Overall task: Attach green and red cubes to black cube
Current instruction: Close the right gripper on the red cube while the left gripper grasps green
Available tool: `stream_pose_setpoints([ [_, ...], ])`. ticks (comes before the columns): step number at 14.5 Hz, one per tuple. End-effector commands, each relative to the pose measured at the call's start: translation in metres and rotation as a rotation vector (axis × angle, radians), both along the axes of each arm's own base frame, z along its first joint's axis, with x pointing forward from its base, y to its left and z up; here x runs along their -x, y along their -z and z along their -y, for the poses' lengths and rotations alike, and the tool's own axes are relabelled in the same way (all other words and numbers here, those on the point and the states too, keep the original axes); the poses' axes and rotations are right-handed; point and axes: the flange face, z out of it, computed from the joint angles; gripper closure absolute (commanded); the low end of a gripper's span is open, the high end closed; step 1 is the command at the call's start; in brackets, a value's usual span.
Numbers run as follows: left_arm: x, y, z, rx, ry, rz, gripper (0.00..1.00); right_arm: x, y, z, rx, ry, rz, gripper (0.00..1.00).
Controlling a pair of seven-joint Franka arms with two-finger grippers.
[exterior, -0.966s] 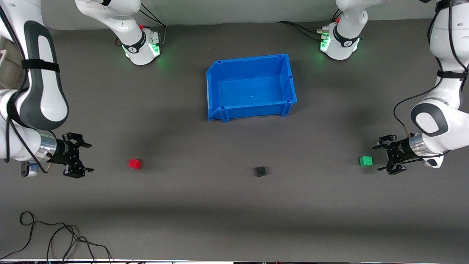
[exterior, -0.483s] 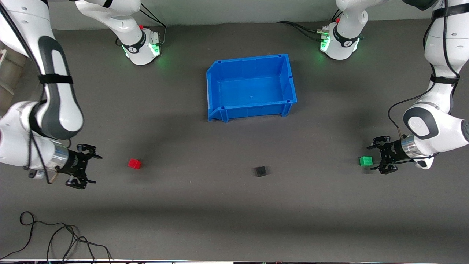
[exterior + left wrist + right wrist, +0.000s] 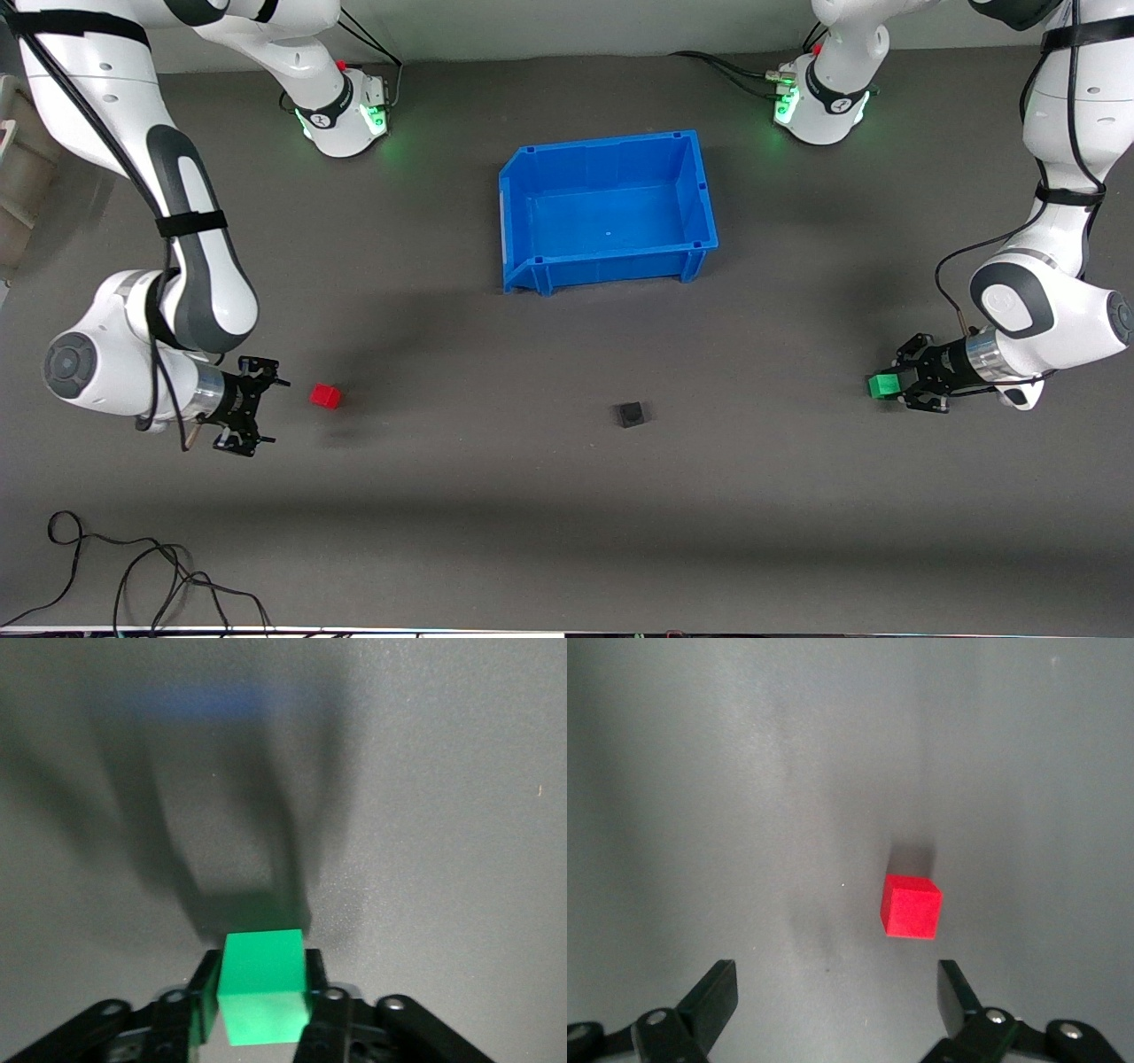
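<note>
Left wrist view: left end effector [image 3: 262,1010] closed around green cube [image 3: 261,997].
Right end effector [image 3: 837,992] wide open near red cube [image 3: 911,907]; both cubes look light, rigid; pinch flat side faces.

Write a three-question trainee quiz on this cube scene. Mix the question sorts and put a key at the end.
1. True or false: the red cube sits inside the blue bin.
2. Which cube sits between the left claw fingers? A red, B green, C black.
3. Fill in: the right claw is open, and the red cube lies ahead of its fingers, not ____ them.

Key: 1 false, it lies on the table. 2 B, the green cube. 3 between.
</note>
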Motion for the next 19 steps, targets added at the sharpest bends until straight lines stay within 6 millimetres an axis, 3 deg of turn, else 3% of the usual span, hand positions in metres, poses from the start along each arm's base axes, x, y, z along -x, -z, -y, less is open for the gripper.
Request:
stream_pose_setpoints([
  [1,-0.009,-0.017,0.001,0.014,-0.007,0.032,0.85,0.006,0.02,-0.015,-0.003,0.044,0.01,0.0],
  [4,-0.029,-0.041,0.017,0.048,-0.016,0.024,0.85,0.021,0.044,-0.021,0.007,0.047,-0.002,0.0],
  [6,-0.042,-0.053,0.047,0.067,0.013,0.032,0.86,0.032,0.054,-0.02,0.011,0.05,0.0,0.0],
  [9,-0.054,-0.06,0.115,0.093,0.097,0.057,0.87,0.041,0.068,-0.017,0.019,0.042,0.001,0.0],
  [10,-0.056,-0.061,0.135,0.106,0.091,0.051,0.94,0.043,0.072,-0.017,0.021,0.04,0.007,0.0],
  [12,-0.057,-0.065,0.185,0.112,0.083,0.054,0.95,0.047,0.079,-0.017,0.024,0.033,0.009,0.0],
  [17,-0.049,-0.039,0.286,0.077,-0.068,0.058,0.96,0.054,0.097,-0.019,0.03,-0.008,0.004,0.0],
  [19,-0.046,-0.026,0.322,0.076,-0.202,0.05,0.95,0.06,0.104,-0.017,0.032,-0.029,0.0,0.0],
])
